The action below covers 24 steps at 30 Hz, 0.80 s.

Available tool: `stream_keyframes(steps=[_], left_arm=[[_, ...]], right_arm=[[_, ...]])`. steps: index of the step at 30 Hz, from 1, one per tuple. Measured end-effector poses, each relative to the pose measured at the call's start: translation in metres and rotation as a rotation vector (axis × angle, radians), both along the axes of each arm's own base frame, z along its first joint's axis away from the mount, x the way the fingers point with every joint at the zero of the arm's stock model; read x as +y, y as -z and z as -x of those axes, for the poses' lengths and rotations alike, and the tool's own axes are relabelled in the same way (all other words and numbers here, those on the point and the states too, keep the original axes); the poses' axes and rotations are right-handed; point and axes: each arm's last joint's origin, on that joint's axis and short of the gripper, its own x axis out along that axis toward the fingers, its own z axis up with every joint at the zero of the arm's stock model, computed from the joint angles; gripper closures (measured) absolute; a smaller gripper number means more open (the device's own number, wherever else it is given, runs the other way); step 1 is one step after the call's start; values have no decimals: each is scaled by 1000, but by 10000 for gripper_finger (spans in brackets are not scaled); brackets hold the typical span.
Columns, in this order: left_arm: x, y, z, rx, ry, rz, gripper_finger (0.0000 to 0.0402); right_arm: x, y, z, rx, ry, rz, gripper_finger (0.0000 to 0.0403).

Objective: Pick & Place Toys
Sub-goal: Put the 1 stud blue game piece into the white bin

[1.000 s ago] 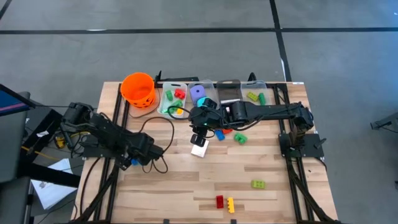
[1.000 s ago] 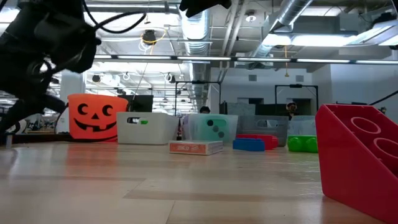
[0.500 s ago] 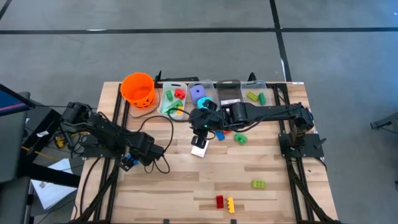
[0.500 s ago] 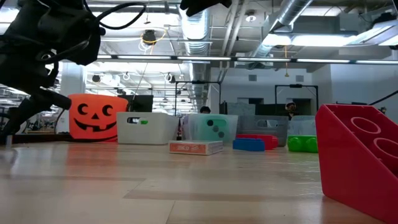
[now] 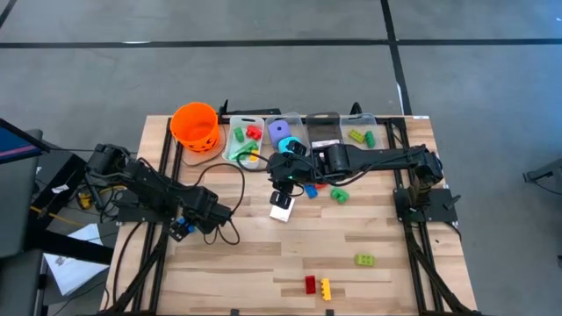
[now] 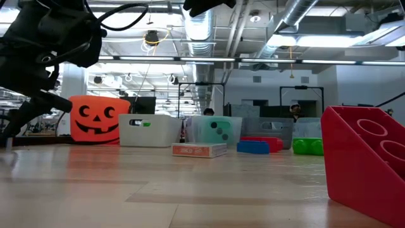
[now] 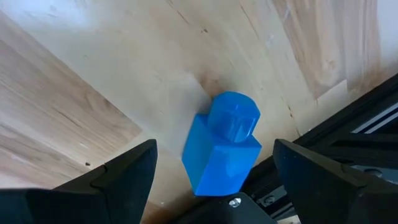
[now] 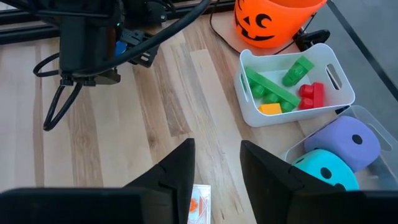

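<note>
My left gripper (image 7: 211, 162) hovers with fingers spread around a small blue plastic brick (image 7: 222, 146) at the table's left edge. My right gripper (image 8: 217, 168), fingers apart, hangs above the red-and-white card box (image 5: 281, 211) mid-table.

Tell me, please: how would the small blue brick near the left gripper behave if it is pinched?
The blue brick looks like rigid, glossy plastic, so probably stiff and slightly slippery. It appears small between the open left gripper fingers, so likely light. Its single round stud and flat sides suggest it could tip, not roll.
</note>
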Motion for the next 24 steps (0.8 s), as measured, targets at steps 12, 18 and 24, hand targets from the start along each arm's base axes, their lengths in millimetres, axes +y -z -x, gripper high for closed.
stream_keyframes(steps=[12,18,24], left_arm=[[-1,17,-4,98,0,-22,87],[-1,24,-5,141,0,-40,91],[-1,23,-5,135,0,-39,133]], right_arm=[[3,0,0,0,-6,-1,280],[6,0,1,1,-12,-1,280],[5,0,1,5,-14,2,280]])
